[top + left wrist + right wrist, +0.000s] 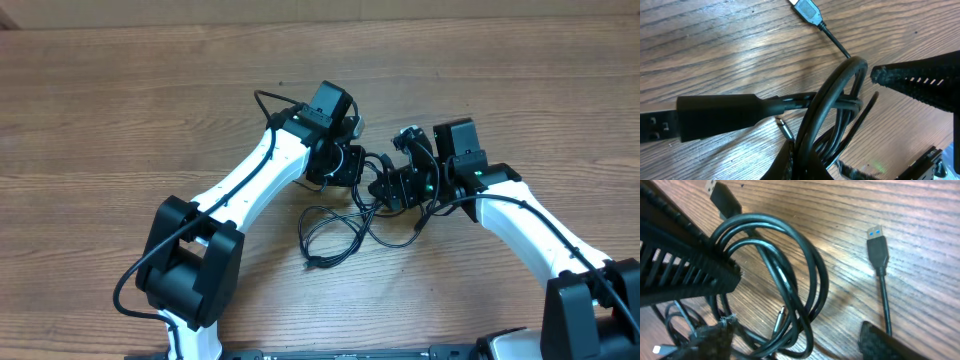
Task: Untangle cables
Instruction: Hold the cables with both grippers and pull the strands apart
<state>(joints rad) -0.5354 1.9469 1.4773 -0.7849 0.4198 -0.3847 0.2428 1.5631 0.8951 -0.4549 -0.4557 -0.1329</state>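
cables [335, 235]: knotted on the tabletop [120, 100], loops trailing below the left pincer [345, 165]
left pincer: closed, seemingly on strands of the bundle
right pincer [400, 187]: open beside the left pincer, one finger [690, 265] laid against the loops
progress: judged early; nothing separated yet
overhead only: the bundle's whole spread is shown
right wrist only: a blue-cored USB plug [877, 242] lying free is shown

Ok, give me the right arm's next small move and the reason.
Probably close the right end effector on the coiled black cables: its jaws stand open around the loops, while the left end effector appears shut on the same bundle.
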